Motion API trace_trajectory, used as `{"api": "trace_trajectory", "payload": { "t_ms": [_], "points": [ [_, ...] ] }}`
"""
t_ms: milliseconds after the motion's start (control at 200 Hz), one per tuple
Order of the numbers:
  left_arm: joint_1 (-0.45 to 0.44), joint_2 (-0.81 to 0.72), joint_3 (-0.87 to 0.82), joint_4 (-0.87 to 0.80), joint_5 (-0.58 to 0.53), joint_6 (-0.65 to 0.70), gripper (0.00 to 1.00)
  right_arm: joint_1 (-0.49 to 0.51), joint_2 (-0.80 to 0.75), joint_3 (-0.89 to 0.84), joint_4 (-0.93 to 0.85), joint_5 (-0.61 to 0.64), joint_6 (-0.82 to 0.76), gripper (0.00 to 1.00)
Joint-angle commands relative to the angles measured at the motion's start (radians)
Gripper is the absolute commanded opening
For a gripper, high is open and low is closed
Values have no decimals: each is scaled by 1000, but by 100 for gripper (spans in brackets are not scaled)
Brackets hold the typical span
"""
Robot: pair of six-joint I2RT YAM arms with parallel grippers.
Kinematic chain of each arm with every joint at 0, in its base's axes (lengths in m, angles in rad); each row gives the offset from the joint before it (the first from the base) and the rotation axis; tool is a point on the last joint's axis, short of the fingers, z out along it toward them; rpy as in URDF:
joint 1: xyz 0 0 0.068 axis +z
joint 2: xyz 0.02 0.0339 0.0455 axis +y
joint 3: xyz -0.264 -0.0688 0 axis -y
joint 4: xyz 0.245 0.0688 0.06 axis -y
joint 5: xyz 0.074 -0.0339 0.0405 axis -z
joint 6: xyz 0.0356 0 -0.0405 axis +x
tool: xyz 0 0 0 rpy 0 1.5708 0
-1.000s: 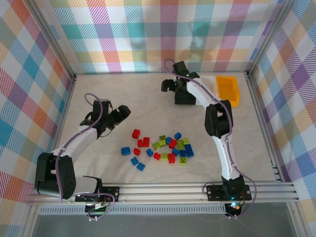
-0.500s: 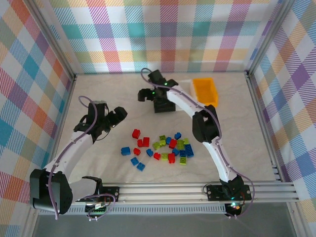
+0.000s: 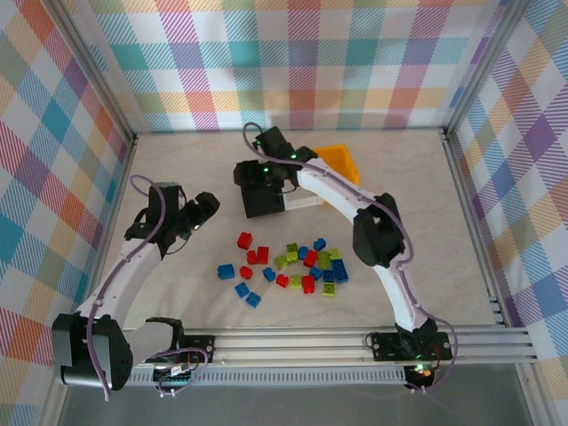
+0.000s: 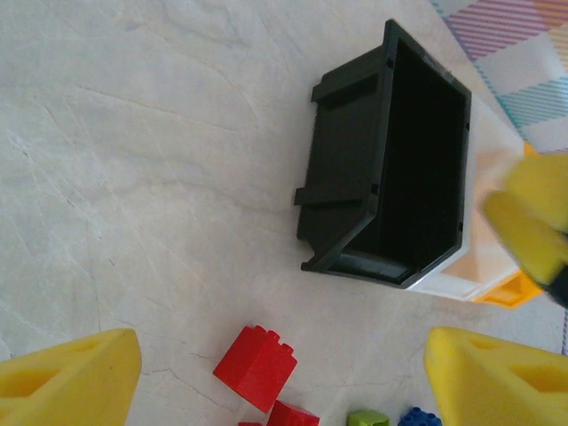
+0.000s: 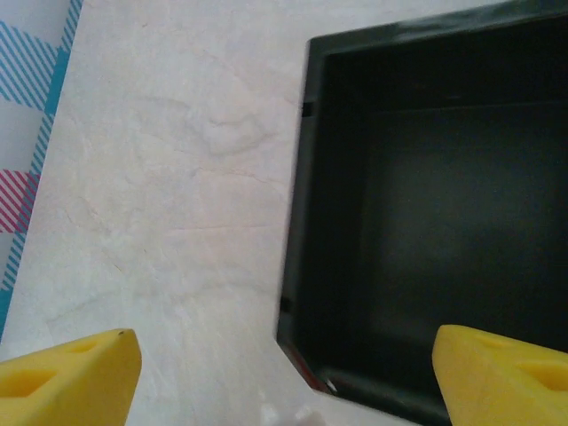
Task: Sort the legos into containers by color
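Note:
Red, blue and lime green legos [image 3: 293, 264] lie in a loose pile mid-table. The containers stand in a slanted row behind them: black [image 3: 264, 199], white [image 3: 307, 203], orange [image 3: 341, 161]. My right gripper [image 3: 256, 173] hangs open over the black bin's left wall [image 5: 297, 222], one finger [image 5: 501, 377] inside the bin and the other [image 5: 71, 377] over the table. My left gripper [image 3: 199, 213] is open and holds nothing, left of the pile. In the left wrist view a red lego [image 4: 257, 366] lies ahead of the open left gripper [image 4: 284, 390], with the black bin [image 4: 342, 177] beyond it.
Plaid walls and metal rails enclose the pale table [image 3: 177, 160]. Bare surface lies left of the black bin and between the bins and the pile. The right arm [image 3: 377, 231] arches over the table's right half.
The right arm has swung left, and the row of bins has come with it, leftward and turned askew. The left gripper has drifted slightly left.

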Motion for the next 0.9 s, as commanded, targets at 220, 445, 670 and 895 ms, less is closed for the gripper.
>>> {"api": "trace_trajectory", "payload": {
  "t_ms": [220, 445, 670, 895],
  "points": [
    [-100, 175, 107, 98, 25, -14, 81, -308, -308, -363, 28, 32, -94, 74],
    [-107, 268, 128, 144, 48, -51, 81, -445, -209, -325, -62, 39, -169, 73],
    [-107, 302, 149, 140, 60, -52, 81, -489, -112, -231, -96, 78, -186, 70],
    [-107, 330, 166, 128, 67, -43, 81, -488, -31, -163, -153, 134, -202, 57]
  ]
}}
